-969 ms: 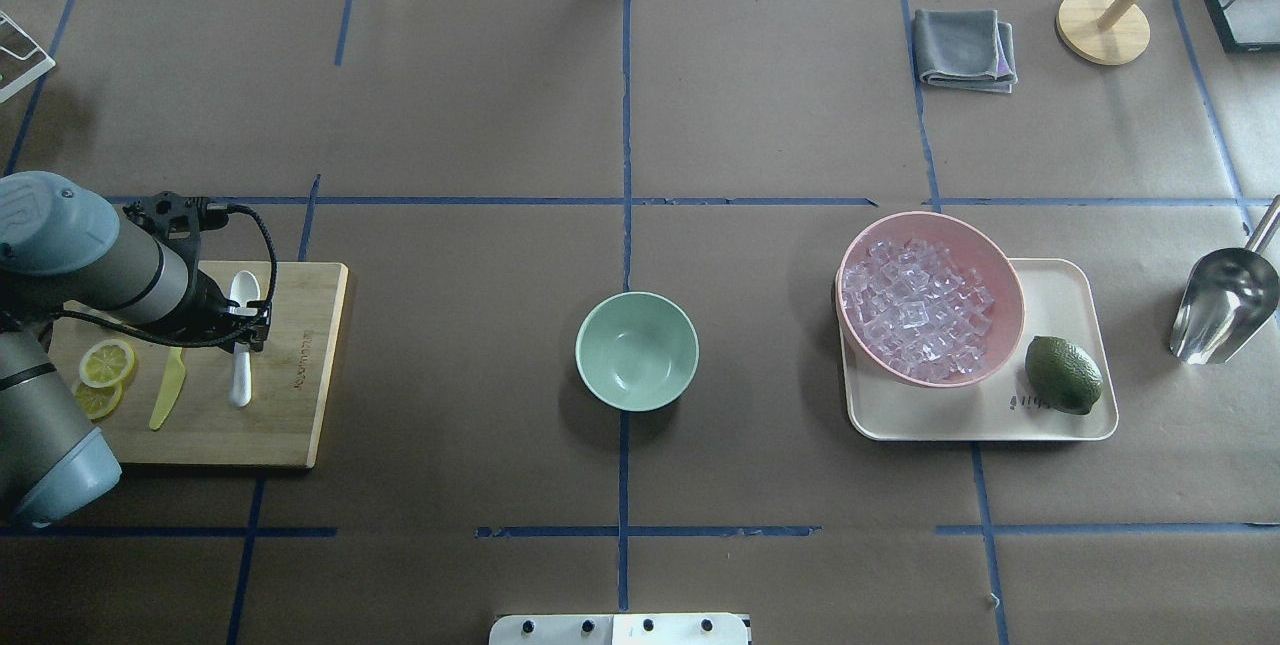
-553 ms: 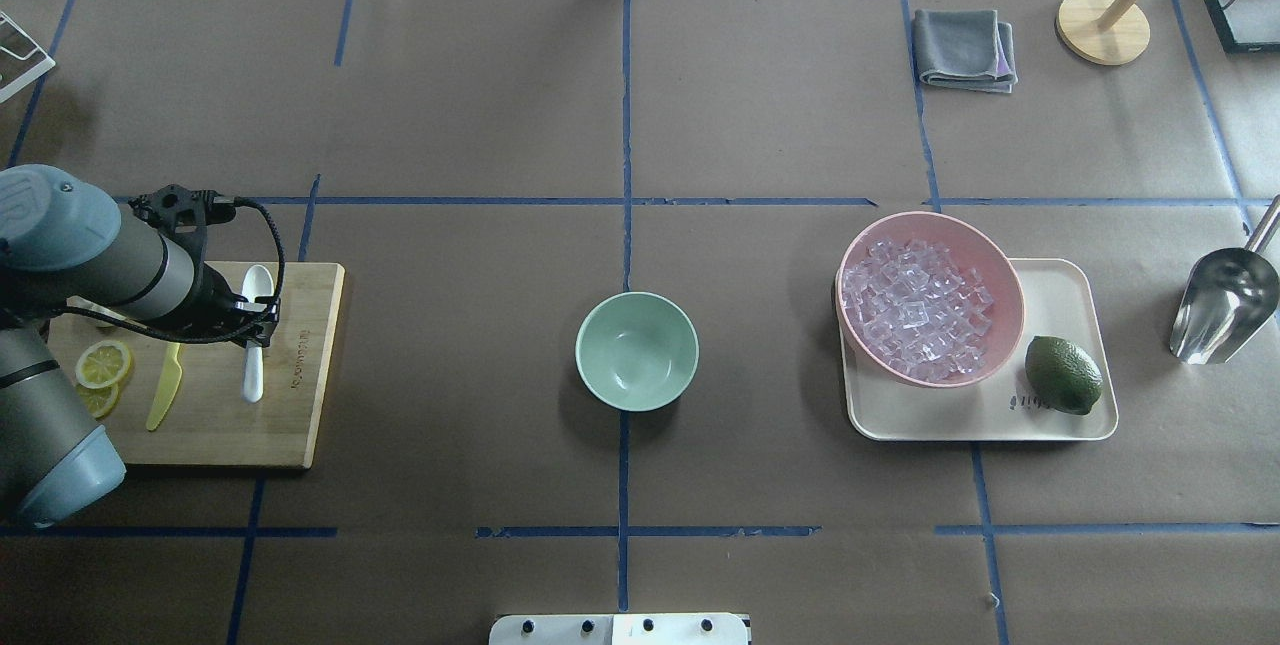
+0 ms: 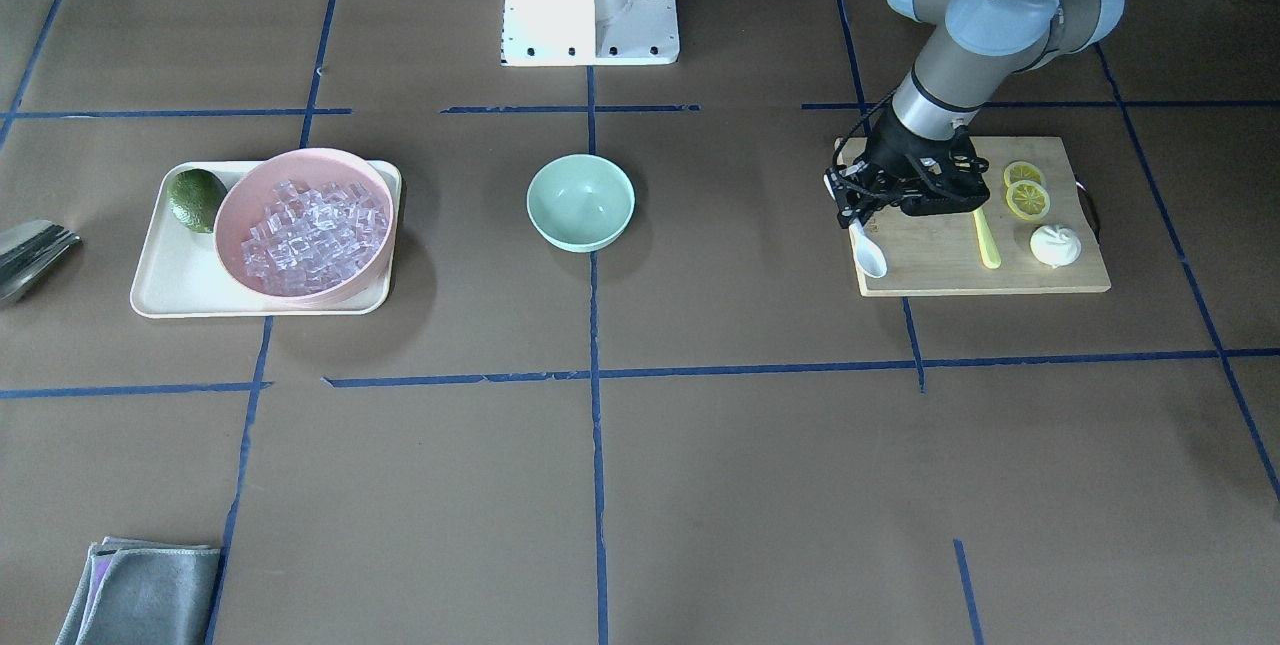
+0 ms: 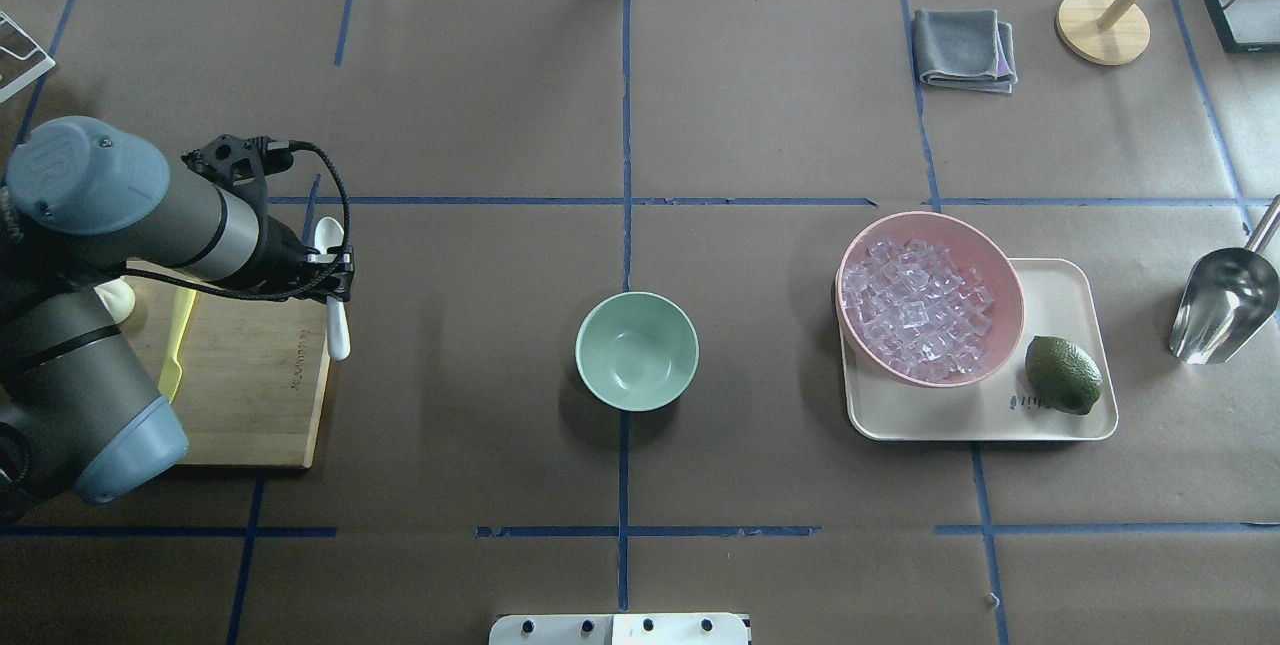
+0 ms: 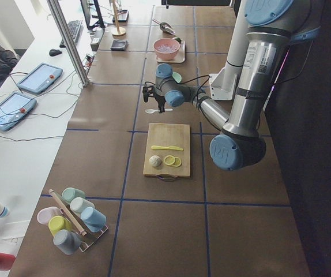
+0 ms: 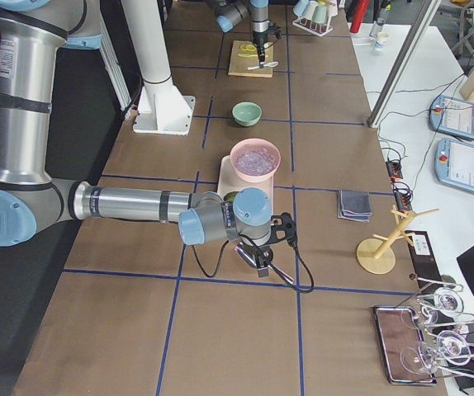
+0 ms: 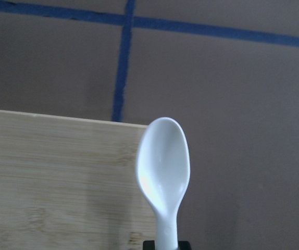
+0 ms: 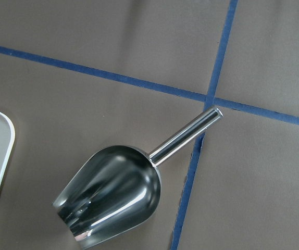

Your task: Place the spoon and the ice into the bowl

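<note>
White plastic spoon [image 7: 163, 166]: clamped by its handle in the left pincer [image 4: 335, 283], jaws closed on it. It is held above the right-hand edge of the bamboo cutting board [image 4: 250, 395] and seems clear of it. Long axis runs away from the robot, oval head on the far side, handle end pointing back toward the base; it looks roughly level.

Mint-green bowl [image 4: 636, 350]: empty, upright at the middle of the worktop [image 4: 450, 485], well apart from the spoon and directly to the robot's right of it. Judged next move: a sideways carry across the spoon's long axis. The left arm is the nearer one.

Clear ice [image 4: 915, 310]: heaped in the pink bowl [image 4: 985, 255] on the cream tray [image 4: 1060, 285], beyond the mint bowl; none transferred.

Right pincer [image 6: 256, 262]: over the steel scoop [image 8: 113, 192] at the far right. Its jaws are apart.
</note>
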Controlling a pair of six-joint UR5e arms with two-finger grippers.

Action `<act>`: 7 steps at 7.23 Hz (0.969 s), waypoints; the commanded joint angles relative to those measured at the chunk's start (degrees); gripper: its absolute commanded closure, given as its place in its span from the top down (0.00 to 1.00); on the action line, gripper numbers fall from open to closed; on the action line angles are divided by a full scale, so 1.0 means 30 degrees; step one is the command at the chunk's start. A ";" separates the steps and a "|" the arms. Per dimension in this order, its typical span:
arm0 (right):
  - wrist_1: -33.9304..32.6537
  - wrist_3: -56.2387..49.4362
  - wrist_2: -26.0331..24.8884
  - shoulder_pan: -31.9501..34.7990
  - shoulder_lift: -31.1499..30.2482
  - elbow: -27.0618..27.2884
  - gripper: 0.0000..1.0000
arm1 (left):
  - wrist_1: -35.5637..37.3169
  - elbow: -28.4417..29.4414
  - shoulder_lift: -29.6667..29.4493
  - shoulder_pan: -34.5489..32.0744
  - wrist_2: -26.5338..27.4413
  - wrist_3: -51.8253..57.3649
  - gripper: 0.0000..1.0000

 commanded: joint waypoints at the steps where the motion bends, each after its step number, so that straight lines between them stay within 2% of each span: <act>1: 0.0000 0.0000 0.0003 -0.0001 0.0000 0.0000 1.00 | 0.3223 0.0092 -0.3701 0.1804 0.1927 -0.1868 0.00; 2: 0.0000 0.0000 0.0003 -0.0001 0.0000 0.0000 1.00 | 0.4203 0.0093 -0.4938 0.2511 0.2694 -0.1932 0.00; 4: -0.0029 0.0000 0.0003 -0.0001 0.0000 -0.0029 1.00 | 0.4067 0.0296 -0.6611 0.4412 0.3311 -0.1206 0.00; 5: -0.0001 0.0000 0.0003 -0.0001 0.0000 -0.0029 1.00 | 0.4008 0.1168 -0.7520 0.5641 0.4332 0.0220 0.01; 7: -0.0030 0.0000 0.0003 -0.0001 -0.0029 -0.0087 1.00 | 0.3369 0.2985 -0.8172 0.6324 0.4665 0.3588 0.01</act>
